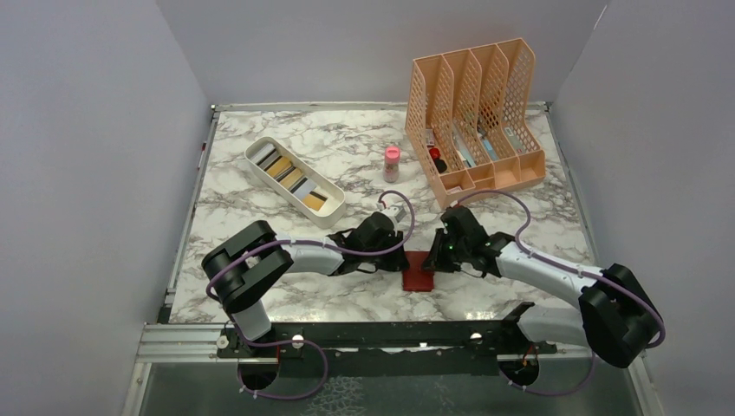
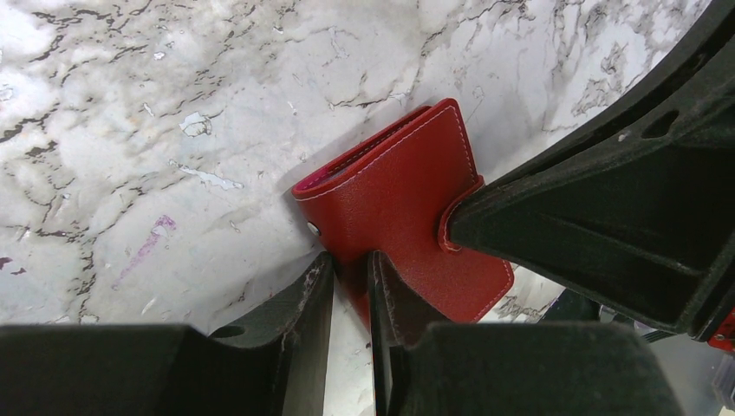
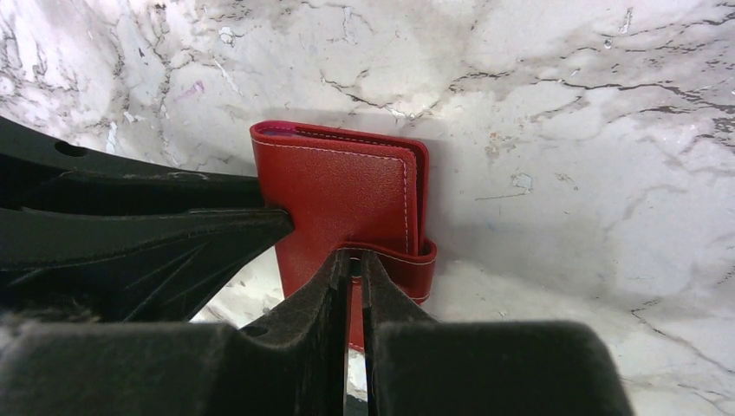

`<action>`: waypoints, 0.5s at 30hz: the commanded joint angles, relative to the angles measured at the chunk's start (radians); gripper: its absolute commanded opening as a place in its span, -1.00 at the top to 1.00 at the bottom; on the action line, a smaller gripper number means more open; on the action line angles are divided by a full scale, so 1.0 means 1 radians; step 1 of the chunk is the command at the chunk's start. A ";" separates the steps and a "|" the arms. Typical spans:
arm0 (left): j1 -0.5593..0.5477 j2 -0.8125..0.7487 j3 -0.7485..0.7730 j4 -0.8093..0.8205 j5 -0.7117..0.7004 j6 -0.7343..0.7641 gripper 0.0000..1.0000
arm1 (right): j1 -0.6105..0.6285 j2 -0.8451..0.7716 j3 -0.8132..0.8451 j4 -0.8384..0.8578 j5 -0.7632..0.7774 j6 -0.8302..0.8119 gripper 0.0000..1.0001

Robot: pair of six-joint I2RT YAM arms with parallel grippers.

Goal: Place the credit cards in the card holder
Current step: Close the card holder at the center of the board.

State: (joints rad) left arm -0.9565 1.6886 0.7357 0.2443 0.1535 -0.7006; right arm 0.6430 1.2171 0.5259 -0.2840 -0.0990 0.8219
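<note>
The red leather card holder lies folded on the marble table between both arms. My left gripper comes in from the left, and its fingers pinch the holder's near edge, with red leather in the narrow gap of the left gripper. My right gripper comes in from the right. In the right wrist view the right gripper is shut on the snap strap of the holder. Several credit cards stand in a white tray at the back left.
The white tray lies diagonally at the back left. A small pink-capped bottle stands mid-table. A peach file organizer with items in its slots is at the back right. Grey walls enclose the table.
</note>
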 commanded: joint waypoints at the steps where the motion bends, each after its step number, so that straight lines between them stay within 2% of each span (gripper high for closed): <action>1: -0.005 0.018 -0.047 0.014 0.028 -0.004 0.53 | 0.015 0.075 -0.017 -0.122 0.154 -0.013 0.74; 11: -0.005 0.019 -0.077 0.074 0.065 -0.013 0.53 | 0.064 0.158 0.005 -0.198 0.270 0.036 0.79; 15: -0.004 -0.021 -0.089 0.084 0.067 -0.013 0.53 | 0.071 0.196 0.024 -0.194 0.263 0.056 0.79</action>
State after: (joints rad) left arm -0.9482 1.6852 0.6815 0.3477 0.1749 -0.7120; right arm 0.7025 1.2968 0.6071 -0.3782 0.0067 0.8680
